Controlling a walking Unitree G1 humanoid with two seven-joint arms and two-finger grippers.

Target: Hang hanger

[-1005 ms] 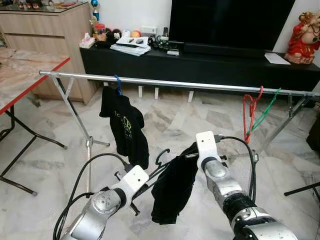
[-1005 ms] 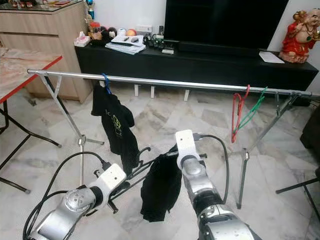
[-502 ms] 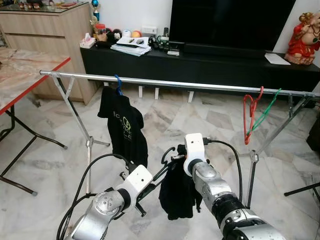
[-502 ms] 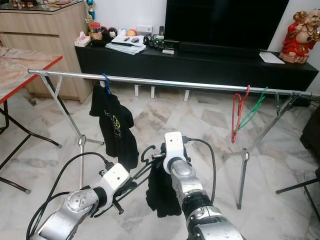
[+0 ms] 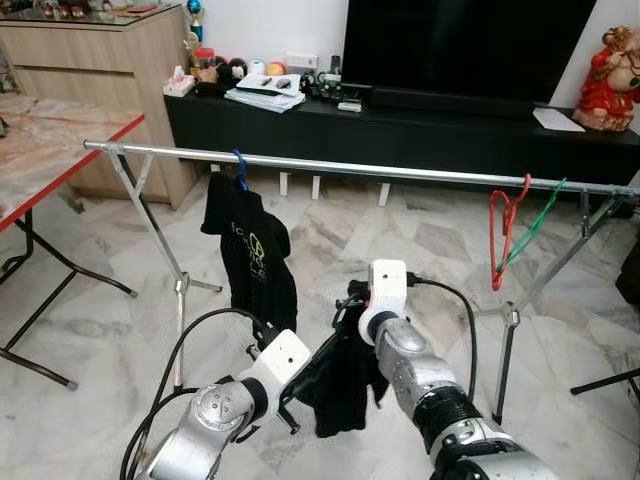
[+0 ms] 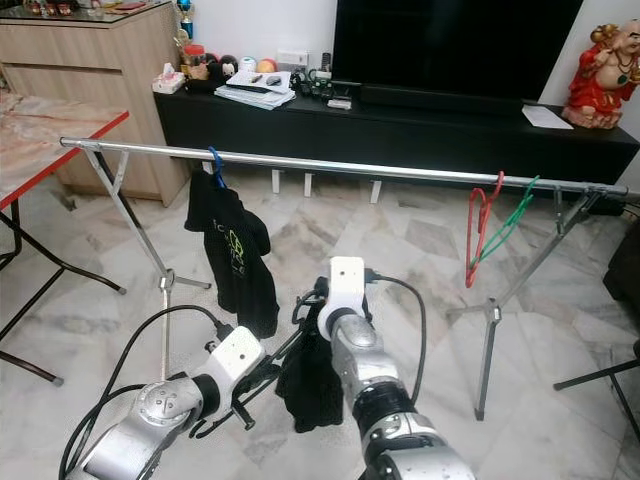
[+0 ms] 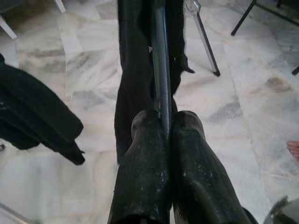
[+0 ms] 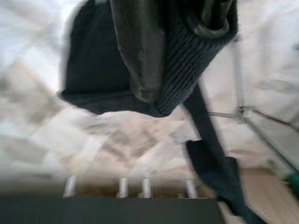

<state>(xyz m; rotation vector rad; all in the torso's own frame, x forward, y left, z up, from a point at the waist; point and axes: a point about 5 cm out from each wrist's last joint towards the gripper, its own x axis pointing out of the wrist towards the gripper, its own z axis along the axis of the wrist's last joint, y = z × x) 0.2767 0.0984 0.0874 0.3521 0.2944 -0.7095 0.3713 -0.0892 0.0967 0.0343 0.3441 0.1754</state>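
Presently: black hanger [image 6: 300,312] with dark garment [image 6: 308,378], held below clothes rail [image 6: 400,172], well short of it.
Left hand [image 7: 164,122] clamped on hanger bar; right hand [image 8: 170,56] closed around garment's knitted collar.

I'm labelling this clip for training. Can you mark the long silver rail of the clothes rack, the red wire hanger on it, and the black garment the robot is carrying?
Silver rail [image 5: 400,172], left eye view, bare middle stretch.
Red wire hanger [image 5: 503,232], left eye view, its side wire.
Black garment [image 6: 312,385], right eye view, lower hanging cloth.
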